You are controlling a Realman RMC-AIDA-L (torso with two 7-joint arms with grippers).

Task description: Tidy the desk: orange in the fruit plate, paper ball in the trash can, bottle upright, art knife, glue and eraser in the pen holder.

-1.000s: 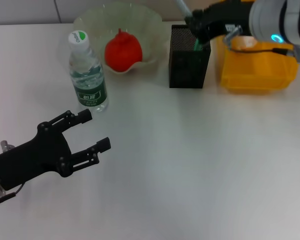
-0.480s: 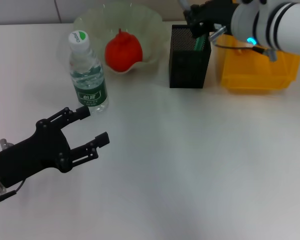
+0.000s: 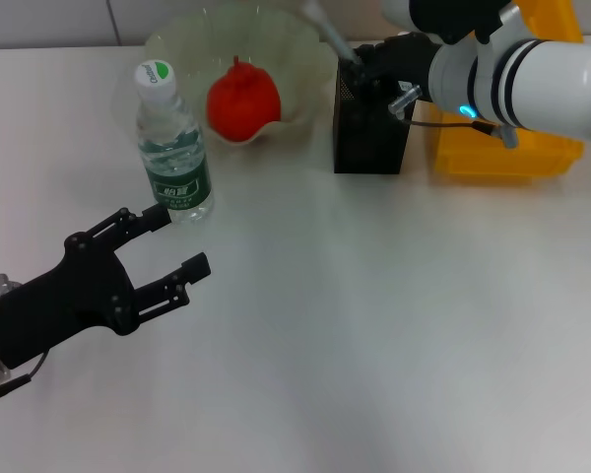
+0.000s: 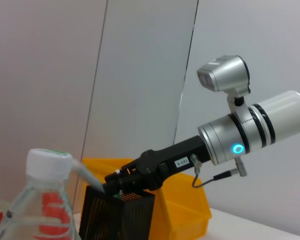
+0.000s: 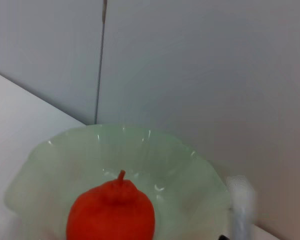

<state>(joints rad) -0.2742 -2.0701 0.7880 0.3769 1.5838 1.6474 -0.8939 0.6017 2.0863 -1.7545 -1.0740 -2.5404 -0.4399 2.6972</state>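
Head view: my right gripper [image 3: 362, 67] is at the pen holder's [image 3: 370, 138] rim; I cannot tell its finger state. My left gripper [image 3: 179, 241] hovers spread open beside the upright bottle [image 3: 171, 148]. Left wrist view: the trash can [image 4: 182, 212] stands behind the holder. Right wrist view: the orange [image 5: 110, 211] sits in the fruit plate [image 5: 182, 170].

On the white table [image 3: 374, 325], the bottle [image 3: 172, 148] stands far left; right of it along the far edge sit the fruit plate [image 3: 177, 44], pen holder [image 3: 369, 133] and, seemingly touching it, trash can [image 3: 502, 158].
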